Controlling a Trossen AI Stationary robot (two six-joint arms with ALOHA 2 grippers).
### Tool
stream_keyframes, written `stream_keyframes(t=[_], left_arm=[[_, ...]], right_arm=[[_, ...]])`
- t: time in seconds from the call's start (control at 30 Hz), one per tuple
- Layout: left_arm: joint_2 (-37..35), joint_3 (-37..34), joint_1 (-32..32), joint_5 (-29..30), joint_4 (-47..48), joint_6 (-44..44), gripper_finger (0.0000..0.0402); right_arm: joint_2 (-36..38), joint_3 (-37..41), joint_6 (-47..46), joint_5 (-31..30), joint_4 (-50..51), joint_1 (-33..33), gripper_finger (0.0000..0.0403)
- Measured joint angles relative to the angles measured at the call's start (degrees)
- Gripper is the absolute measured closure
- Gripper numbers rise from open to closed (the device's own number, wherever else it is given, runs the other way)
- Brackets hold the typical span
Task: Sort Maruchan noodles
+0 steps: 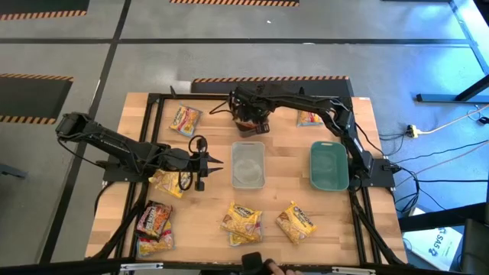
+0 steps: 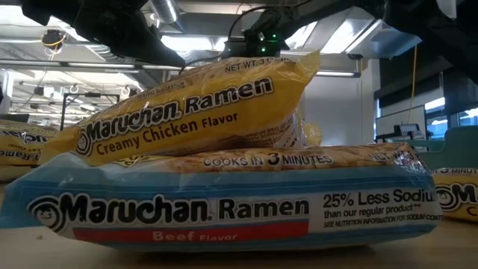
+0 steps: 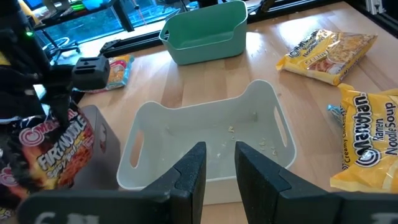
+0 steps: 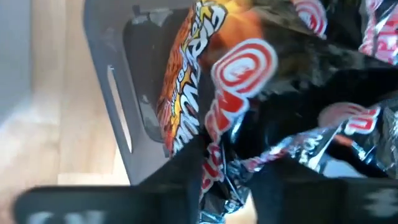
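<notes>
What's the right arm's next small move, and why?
Probably open the fingers fully and lift clear. The right gripper sits over the dark grey bin with a dark Fire noodle packet at its fingers, already hanging into the bin. The left gripper waits beside the clear bin.

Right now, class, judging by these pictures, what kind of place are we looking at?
Probably a robotics lab or workshop: a wooden table on a black metal frame, grey concrete floor with orange-and-black hazard tape, and loose cables beside the rig.
</notes>
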State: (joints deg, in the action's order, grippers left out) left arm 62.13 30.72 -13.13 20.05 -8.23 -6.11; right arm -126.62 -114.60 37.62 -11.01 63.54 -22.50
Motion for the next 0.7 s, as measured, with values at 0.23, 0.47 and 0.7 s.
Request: stream_keyframes(t=[0.23,0.47,0.7], left_arm=[[0.0,0.0,0.0,0.2,0.0,0.0,0.0323],[0.0,0.0,0.0,0.3,0.0,0.0,0.0323],[0.0,0.0,0.0,0.3,0.0,0.0,0.0323]], right_arm=[[0.1,-2.6,-0.6,-1.5,0.9,0.6,0.0193],[0.2,-3.6,-2.4,2.1,-0.1,0.9,0.0213],[0.2,-2.8,-2.8,4.9,0.0,0.7,0.0367]])
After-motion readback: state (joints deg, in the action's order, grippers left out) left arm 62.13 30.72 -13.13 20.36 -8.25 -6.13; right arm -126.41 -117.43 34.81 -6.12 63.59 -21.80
